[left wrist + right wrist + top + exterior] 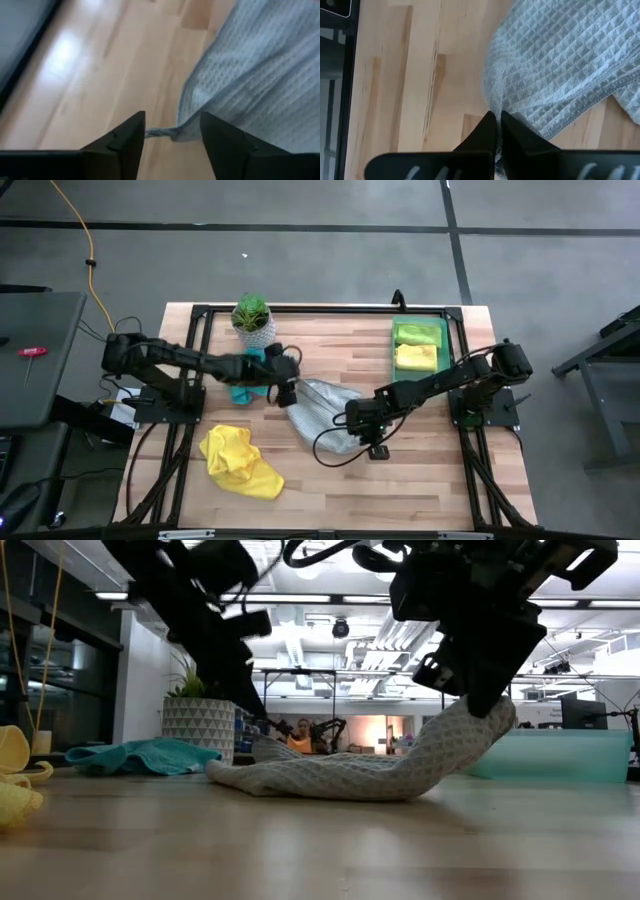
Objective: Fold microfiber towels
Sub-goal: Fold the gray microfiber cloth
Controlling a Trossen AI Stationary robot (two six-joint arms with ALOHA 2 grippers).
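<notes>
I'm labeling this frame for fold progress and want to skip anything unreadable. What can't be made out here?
- Grey-white towel: high view, the right end effector covers the pinched edge; how much cloth it holds is hidden.
- Teal towel: high view, the left arm crosses it; its shape is unclear.
- Tray towels: high view, too small to judge their folds; low view, the translucent wall hides them.
- Yellow towel: low view, cut off by the edge.

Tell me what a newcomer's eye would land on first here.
The grey-white towel mid-table, one end pinched and lifted by the right gripper while the left gripper stands open at its other corner. Then the crumpled yellow towel near the front left, and the green tray at the back right.
</notes>
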